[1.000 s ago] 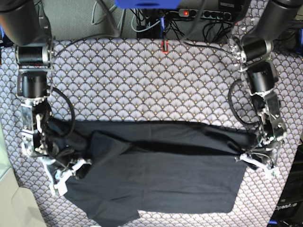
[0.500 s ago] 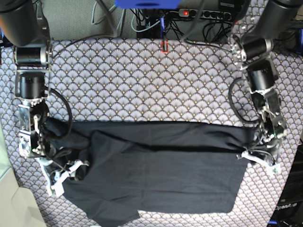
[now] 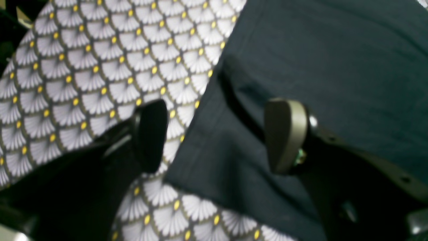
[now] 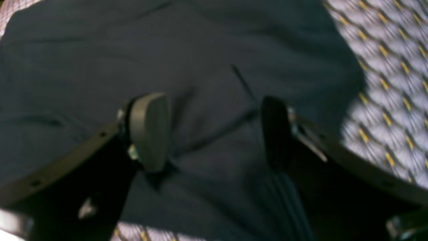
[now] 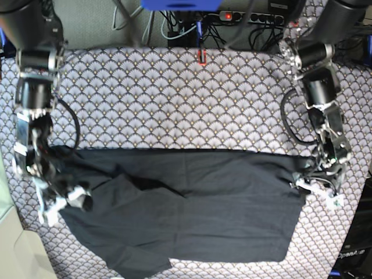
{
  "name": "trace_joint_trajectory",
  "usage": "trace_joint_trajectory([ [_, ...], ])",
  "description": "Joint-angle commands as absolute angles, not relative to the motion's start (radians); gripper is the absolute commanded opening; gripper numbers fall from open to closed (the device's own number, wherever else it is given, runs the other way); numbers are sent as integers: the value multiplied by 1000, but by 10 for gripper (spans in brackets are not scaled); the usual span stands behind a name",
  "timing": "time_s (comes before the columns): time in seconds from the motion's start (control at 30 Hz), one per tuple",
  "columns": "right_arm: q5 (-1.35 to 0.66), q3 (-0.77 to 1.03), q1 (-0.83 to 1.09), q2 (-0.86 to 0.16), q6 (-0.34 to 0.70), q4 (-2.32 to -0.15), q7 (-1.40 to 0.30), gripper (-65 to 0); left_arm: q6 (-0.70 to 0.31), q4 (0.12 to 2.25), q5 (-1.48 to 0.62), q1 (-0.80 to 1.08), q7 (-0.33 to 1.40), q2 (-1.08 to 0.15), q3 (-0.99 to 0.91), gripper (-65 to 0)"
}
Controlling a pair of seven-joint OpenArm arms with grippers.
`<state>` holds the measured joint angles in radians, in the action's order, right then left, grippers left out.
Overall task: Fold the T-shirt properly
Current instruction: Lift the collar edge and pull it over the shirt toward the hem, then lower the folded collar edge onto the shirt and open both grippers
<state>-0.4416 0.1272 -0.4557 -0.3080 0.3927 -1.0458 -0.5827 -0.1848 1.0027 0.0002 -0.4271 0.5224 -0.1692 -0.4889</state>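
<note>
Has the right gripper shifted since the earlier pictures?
Yes. The right gripper slid outward, toward the patterned cloth's edge, releasing the T-shirt.

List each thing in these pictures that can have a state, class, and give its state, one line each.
T-shirt: lying flat on the cloth, partly folded, held by neither gripper.
Left gripper: open, over the shirt's edge.
Right gripper: open, above the shirt.
Patterned cloth: spread flat under the shirt.

A robot lab; a table under a patterned cloth (image 5: 174, 99); wires (image 5: 180, 29) and a power strip (image 5: 256, 17) sit behind it.
</note>
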Motion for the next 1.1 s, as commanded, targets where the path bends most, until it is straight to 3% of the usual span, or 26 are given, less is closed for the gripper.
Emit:
trace_joint_trajectory([
  [0.0, -460, 143, -464, -328, 398, -1095, -561, -206, -191, 1040, -7, -440, 496, -180, -489, -206],
  [0.23, -460, 150, -321, -338, 398, -1254, -561, -206, -191, 1102, -8, -397, 495, -173, -489, -217],
  [0.4, -458, 150, -289, -338, 398, -1250, -558, -206, -193, 1093, -8, -395, 495, -174, -489, -371],
  [0.47, -455, 150, -289, -338, 398, -1250, -555, -206, -193, 1093, -8, -395, 495, -174, -489, -405],
  [0.9, -455, 151, -234, -366, 398, -1250, -503, -206, -189, 1090, -8, -344, 493, -171, -602, -402],
  [1.07, -455, 151, -232, -361, 398, -1250, -503, -206, -189, 1047, -8, -338, 490, -171, -602, -322],
])
